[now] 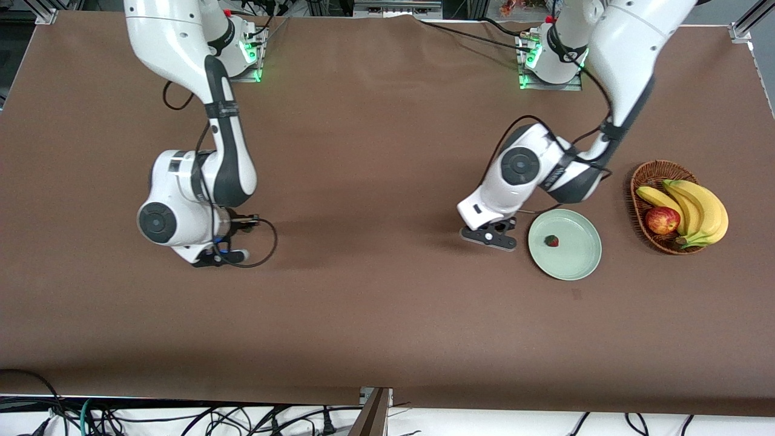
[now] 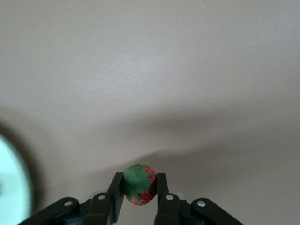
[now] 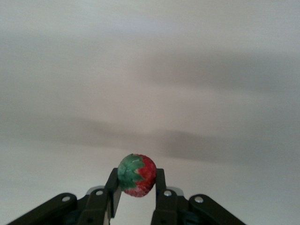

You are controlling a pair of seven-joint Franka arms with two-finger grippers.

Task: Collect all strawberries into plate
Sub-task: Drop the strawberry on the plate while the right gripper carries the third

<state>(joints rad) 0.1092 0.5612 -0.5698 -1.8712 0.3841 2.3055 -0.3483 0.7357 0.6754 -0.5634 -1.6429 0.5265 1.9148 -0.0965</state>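
We are seeing the left gripper (image 2: 138, 190) pinching a strawberry (image 2: 139, 184) between its fingers over bare table just beside the plate (image 1: 578, 261). The right gripper (image 3: 137, 187) is clamping another strawberry (image 3: 136, 175) over the cloth toward the right arm's end. A third strawberry (image 1: 551, 241) is lying in the mint plate. The wicker basket (image 1: 646, 175) beside the plate is holding bananas (image 1: 696, 209) and an apple (image 1: 662, 220).

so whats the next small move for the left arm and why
Probably carry the left gripper sideways until it is over the plate, then open. It is shut on a strawberry beside the rim; one berry already lies in the plate. The right gripper holds the third berry toward its own end.
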